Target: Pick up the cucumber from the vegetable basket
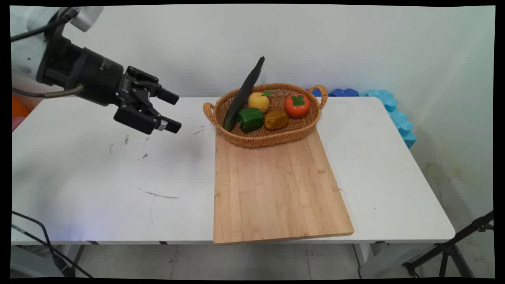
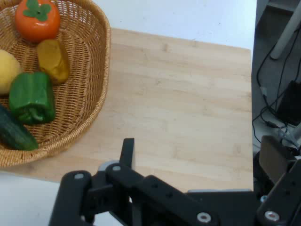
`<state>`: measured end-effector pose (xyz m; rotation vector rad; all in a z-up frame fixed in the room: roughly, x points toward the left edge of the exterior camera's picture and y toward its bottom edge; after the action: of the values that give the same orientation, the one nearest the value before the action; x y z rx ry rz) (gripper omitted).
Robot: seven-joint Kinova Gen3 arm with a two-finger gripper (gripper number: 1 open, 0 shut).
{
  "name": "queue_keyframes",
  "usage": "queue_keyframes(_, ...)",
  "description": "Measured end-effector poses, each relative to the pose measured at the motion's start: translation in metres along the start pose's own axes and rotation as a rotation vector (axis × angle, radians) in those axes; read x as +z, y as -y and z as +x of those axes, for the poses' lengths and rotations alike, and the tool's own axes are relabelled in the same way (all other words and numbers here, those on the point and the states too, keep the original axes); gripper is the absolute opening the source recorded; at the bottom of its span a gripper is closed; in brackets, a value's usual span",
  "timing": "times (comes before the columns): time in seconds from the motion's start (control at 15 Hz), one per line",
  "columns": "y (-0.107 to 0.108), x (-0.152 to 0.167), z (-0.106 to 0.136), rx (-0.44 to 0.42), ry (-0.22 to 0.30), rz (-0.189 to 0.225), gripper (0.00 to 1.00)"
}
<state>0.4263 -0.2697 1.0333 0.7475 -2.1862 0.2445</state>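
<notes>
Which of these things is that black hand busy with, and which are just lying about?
Near the hand, likely its business: open gripper, wicker basket, cucumber, green pepper, yellow fruit, brown vegetable, orange persimmon, wooden board.
Just lying about: blue foam pieces, black tripod, cables.

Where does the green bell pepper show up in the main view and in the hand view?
Main view: green bell pepper lies in the wicker basket, front left, between the cucumber and a brownish-yellow piece.
Hand view: it is at the left edge, inside the wicker basket, above the cucumber's end.
Shared landmark: the orange persimmon.
</notes>
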Motion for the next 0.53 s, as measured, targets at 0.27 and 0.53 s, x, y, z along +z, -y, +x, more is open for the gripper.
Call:
queue_keyframes(0.27,0.006,0.006,0.010,-0.002,0.012,-0.002,1.00)
queue_keyframes(0.53,0.016,0.020,0.033,0.001,0.021,0.005,1.00)
